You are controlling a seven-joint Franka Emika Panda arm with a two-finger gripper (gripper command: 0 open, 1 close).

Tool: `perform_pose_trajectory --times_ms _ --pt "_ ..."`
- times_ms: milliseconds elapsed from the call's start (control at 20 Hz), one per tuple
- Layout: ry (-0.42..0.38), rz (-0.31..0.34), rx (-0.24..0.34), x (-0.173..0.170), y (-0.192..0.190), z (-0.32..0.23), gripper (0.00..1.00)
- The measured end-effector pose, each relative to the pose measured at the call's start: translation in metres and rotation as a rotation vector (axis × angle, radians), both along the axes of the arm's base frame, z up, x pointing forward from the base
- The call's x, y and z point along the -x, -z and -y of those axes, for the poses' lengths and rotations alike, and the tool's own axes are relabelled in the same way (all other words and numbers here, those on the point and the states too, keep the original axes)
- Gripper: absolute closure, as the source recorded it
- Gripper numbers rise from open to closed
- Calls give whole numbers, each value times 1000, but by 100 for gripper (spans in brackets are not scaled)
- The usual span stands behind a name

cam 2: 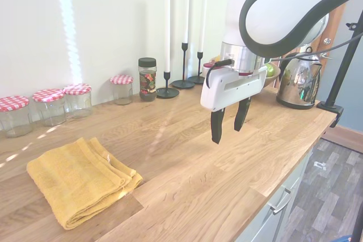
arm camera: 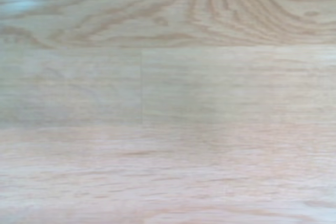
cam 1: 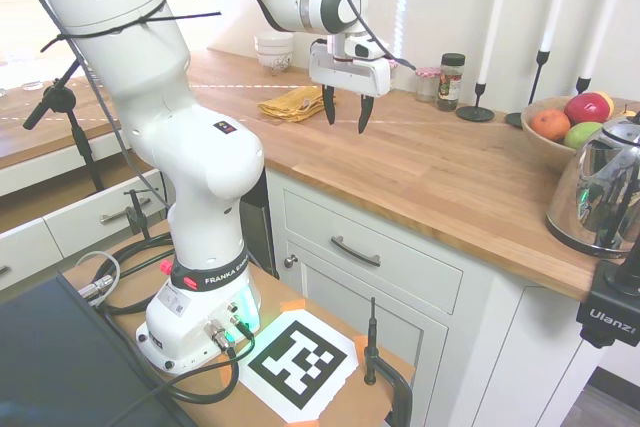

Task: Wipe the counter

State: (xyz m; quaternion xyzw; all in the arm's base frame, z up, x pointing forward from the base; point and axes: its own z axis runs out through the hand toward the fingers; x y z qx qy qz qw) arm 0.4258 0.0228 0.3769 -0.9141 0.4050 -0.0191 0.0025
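Nearest to you in the second exterior view lies the folded yellow cloth [cam 2: 81, 178], flat on the counter [cam 2: 193, 185] near its front edge, with nothing touching it. Judging by that, you have not started the wipe itself: the cloth looks neatly stacked and unused, and no streak or wet patch shows on the wood.

A little further along hangs the gripper [cam 2: 227, 125], above bare planks and well apart from the cloth. Its two dark fingers [cam 2: 216, 126] stand spread with a clear gap between them and hold nothing. The wrist view shows only blurred wood grain, which fits a gripper hovering over bare counter.

So what is left is nearly everything, as I read it: you need to bring the spread fingers over the cloth, pinch it, press it down and sweep it across the surface.

Beyond the gripper, towards the wall, stand the red-checked jars [cam 2: 50, 106], a dark-lidded spice jar [cam 2: 147, 79] and black candlesticks [cam 2: 167, 91] bearing white candles. At the far end sit the steel kettle [cam 2: 299, 77] and, seen from the first exterior view, a fruit bowl [cam 1: 545, 142]. These crowd the back strip, so I would expect the open middle and front planks to be the easiest stretch to cover first.
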Motion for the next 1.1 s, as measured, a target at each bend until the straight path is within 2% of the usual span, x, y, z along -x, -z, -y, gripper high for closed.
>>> perform_pose_trajectory --times_ms 700,1100 --pt "-8 3 0 -3 4 -5 0" --pt "-49 17 11 -20 0 -67 0"
